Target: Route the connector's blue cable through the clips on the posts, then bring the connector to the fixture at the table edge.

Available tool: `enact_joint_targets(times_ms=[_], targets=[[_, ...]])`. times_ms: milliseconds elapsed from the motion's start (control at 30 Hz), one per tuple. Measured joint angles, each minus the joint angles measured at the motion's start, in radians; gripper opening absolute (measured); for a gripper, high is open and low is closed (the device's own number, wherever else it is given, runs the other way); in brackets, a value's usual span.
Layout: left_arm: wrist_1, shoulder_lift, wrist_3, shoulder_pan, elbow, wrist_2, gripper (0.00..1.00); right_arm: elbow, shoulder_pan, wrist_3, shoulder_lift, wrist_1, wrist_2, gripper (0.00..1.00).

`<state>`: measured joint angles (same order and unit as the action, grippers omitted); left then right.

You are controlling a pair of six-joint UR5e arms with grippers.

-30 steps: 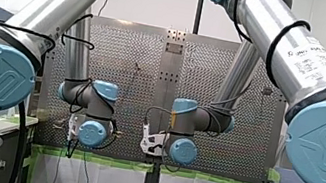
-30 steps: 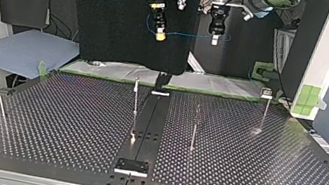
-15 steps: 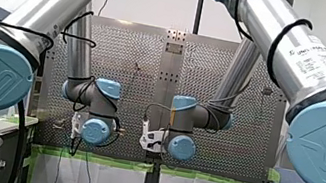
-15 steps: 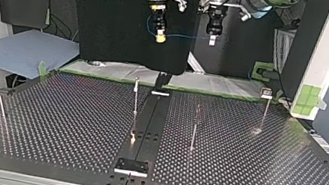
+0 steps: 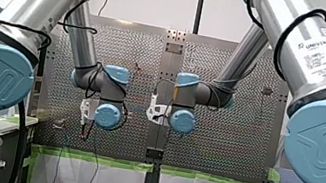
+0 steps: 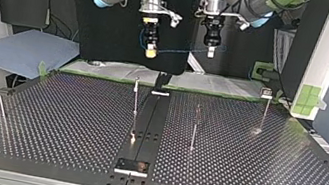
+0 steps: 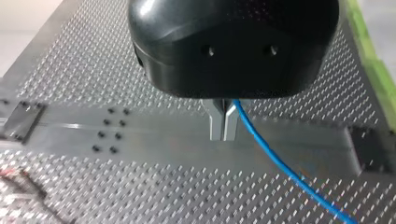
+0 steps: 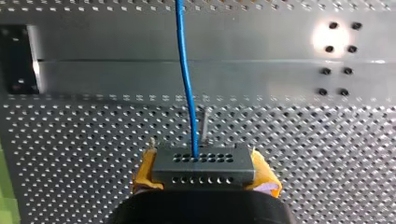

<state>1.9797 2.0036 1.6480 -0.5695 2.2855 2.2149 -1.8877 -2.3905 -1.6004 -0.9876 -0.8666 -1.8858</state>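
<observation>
- L tool (image 7: 223, 125): metal fingers (image 7: 215, 123) pinched shut on blue cable (image 7: 285, 172), above table (image 7: 93, 74).
- R tool (image 8: 204, 173): yellow pads (image 8: 145, 171) clamp grey connector (image 8: 204, 163); cable runs out of it ahead.

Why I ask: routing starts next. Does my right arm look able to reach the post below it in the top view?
Probably yes: the right gripper, shut on the connector, hangs above that post with nothing between. The blue cable runs sideways to the left gripper.
</observation>
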Motion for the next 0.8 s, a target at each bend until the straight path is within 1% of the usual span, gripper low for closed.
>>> enact_joint_targets(times_ms=[100, 233, 400, 533, 600, 667, 800], targets=[[0.027, -0.027, -0.003, 0.009, -0.013, 0.026, 0.0, 0.009, 0.007, -0.004, -0.023, 0.023, 0.007, 0.0], [0.063, -0.063, -0.012, 0.025, -0.042, 0.059, 0.0, 0.035, 0.014, -0.006, -0.06, 0.06, 0.023, 0.0], [0.11, -0.111, -0.027, 0.04, -0.089, 0.076, 0.0, 0.073, 0.019, -0.007, -0.1, 0.1, 0.037, 0.0], [0.148, -0.148, -0.039, 0.056, -0.126, 0.098, 0.0, 0.106, 0.028, -0.007, -0.135, 0.135, 0.047, 0.0], [0.162, -0.163, -0.038, 0.063, -0.138, 0.101, 0.0, 0.118, 0.032, -0.008, -0.151, 0.151, 0.054, 0.0], [0.179, -0.179, -0.033, 0.075, -0.147, 0.098, 0.0, 0.131, 0.039, -0.013, -0.166, 0.173, 0.065, 0.0], [0.213, -0.213, -0.021, 0.105, -0.156, 0.079, 0.0, 0.155, 0.054, -0.024, -0.175, 0.209, 0.089, 0.0]])
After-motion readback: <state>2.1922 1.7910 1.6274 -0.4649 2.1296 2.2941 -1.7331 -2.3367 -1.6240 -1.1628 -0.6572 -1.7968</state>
